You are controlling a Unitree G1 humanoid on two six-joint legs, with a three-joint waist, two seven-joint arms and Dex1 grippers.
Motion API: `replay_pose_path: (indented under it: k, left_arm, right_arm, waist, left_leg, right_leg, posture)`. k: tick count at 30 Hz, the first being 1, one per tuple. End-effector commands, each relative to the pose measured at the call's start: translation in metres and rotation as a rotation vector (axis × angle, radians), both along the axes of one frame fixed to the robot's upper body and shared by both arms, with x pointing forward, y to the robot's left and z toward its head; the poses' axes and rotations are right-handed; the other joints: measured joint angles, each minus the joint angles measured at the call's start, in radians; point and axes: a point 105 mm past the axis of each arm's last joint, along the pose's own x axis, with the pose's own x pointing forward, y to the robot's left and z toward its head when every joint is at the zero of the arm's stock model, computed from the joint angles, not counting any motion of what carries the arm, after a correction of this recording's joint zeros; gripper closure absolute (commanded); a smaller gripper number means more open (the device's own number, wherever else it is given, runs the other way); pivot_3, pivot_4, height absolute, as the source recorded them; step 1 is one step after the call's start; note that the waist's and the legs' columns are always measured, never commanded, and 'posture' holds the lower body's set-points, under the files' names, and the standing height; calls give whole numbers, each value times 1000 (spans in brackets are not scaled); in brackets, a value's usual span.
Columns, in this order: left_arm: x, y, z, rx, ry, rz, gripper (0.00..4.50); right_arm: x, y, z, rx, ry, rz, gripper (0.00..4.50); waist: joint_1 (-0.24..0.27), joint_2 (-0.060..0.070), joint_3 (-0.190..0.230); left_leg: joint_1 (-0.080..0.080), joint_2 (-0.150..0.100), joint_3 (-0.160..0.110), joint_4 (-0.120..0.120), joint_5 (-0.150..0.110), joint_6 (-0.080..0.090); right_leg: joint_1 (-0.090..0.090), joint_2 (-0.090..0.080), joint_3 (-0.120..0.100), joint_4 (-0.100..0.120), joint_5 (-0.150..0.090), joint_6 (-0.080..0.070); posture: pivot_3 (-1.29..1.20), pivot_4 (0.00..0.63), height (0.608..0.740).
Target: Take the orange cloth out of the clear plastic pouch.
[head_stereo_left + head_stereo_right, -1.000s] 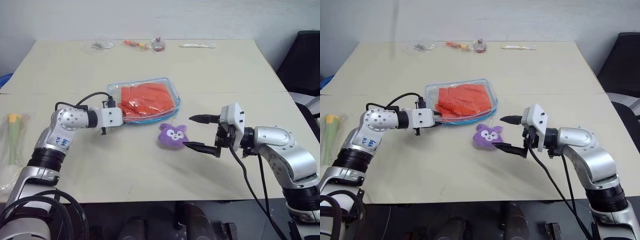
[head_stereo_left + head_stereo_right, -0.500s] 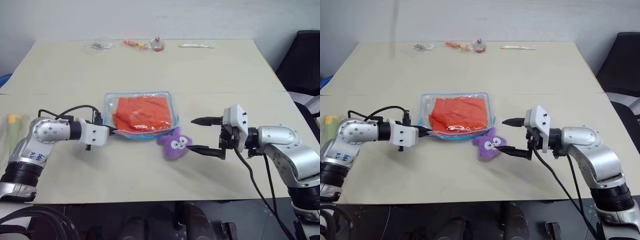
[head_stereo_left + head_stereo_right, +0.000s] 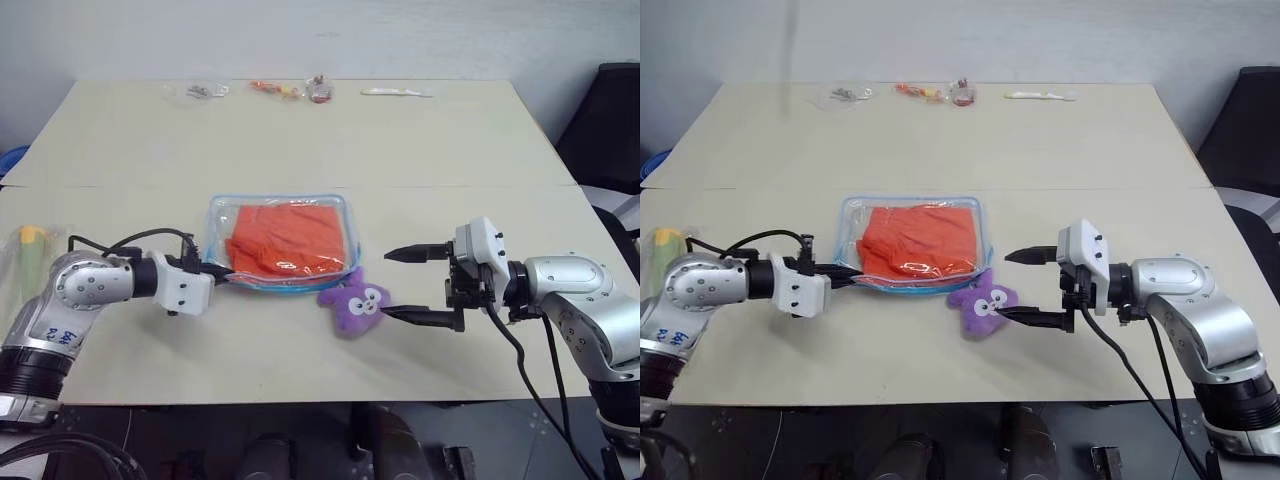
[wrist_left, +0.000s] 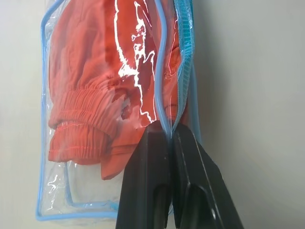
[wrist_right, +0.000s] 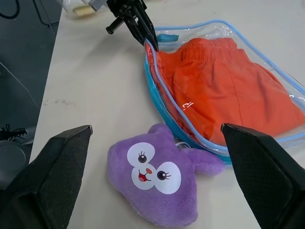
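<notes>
From the head camera I see my left gripper point(image 3: 212, 270) pinching the clear plastic pouch point(image 3: 283, 243) at its left corner; the pouch lies flat mid-table, long axis left to right. My left wrist view shows its fingers point(image 4: 147, 176) clamped on the blue trim, the orange cloth point(image 4: 95, 90) inside. In my right wrist view, the right gripper point(image 5: 157, 176) gapes wide around the purple bunny point(image 5: 155, 174), holding nothing.

My two head views look forward and down over the table point(image 3: 420, 150) from one height, sharing nearly the whole scene. My left wrist view sits very close on the clear plastic pouch point(image 4: 52, 200); my right wrist view looks across the purple plush bunny point(image 5: 155, 183) at that same pouch.
</notes>
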Motion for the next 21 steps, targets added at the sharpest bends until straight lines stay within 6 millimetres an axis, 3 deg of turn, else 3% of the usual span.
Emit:
replay_pose_path:
  k: [1,6,8,14,18,21]
  left_arm:
    - [-3,0,10,-54,-5,13,3781]
    - [-18,3,19,-156,89,92,2169]
    - [-38,4,23,-255,282,158,1546]
    - [-99,-17,66,-530,802,184,1546]
    - [-112,-28,85,-596,873,160,1546]
    - [-118,-34,84,-566,887,155,1546]
  right_arm:
    - [-3,1,10,2,-50,11,0]
    - [-6,1,4,-5,-34,-4,0]
    - [-7,1,-1,-6,-17,-19,0]
    - [0,-2,-31,-40,11,-92,0]
    - [4,2,-54,-66,23,-101,0]
    - [12,4,-66,-83,25,-117,0]
  waist:
    - [-1,0,0]
    - [-3,0,0]
    - [-4,0,0]
    - [1,1,0]
    - [-2,1,0]
    - [-6,1,0]
  left_leg:
    - [0,0,0,0,0,0]
    - [0,1,0,0,0,0]
    - [0,1,0,0,0,0]
    - [0,1,-3,0,0,-1]
    - [0,0,-2,0,0,-1]
    - [0,1,-1,-1,0,-2]
  right_leg:
    - [0,0,0,0,0,0]
    - [0,0,0,0,0,0]
    - [0,0,0,0,0,0]
    - [1,-1,1,0,0,0]
    - [2,-1,2,-1,0,0]
    - [2,1,2,-1,-1,-1]
  posture:
    - [0,150,740]
    - [0,150,740]
    - [0,150,740]
    - [0,150,740]
    - [0,150,740]
    - [0,150,740]
